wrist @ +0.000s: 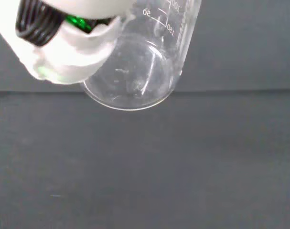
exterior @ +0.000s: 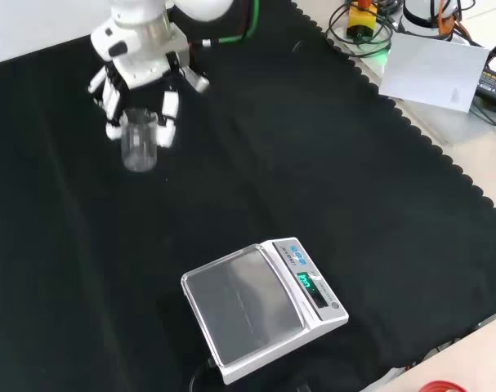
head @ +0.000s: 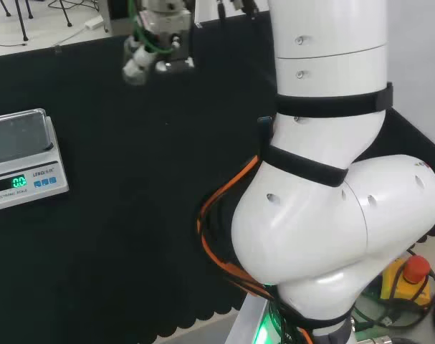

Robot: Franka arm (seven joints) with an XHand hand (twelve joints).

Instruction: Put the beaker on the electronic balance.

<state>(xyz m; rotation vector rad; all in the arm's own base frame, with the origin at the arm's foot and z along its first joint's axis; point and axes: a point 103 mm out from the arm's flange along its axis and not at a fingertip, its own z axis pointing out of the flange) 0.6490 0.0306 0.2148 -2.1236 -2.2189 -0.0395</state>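
A clear glass beaker (exterior: 139,140) hangs upright between the fingers of the black and white hand (exterior: 141,61) at the far left of the cloth in the front view. The fingers curl down on both sides of it. In the wrist view the beaker (wrist: 140,67) is close, its round base and printed scale showing beside a white finger (wrist: 68,52). The electronic balance (exterior: 260,310), with a steel pan and a lit green display, stands near the front edge, well apart from the hand. In the head view the hand (head: 156,46) is at the back and the balance (head: 20,161) at the left.
The arm's white links (head: 324,165) rise at the right of the head view, with orange cables beside them. A yellow box with a red button (exterior: 362,16) and a white sheet (exterior: 435,69) lie off the cloth beyond its scalloped edge.
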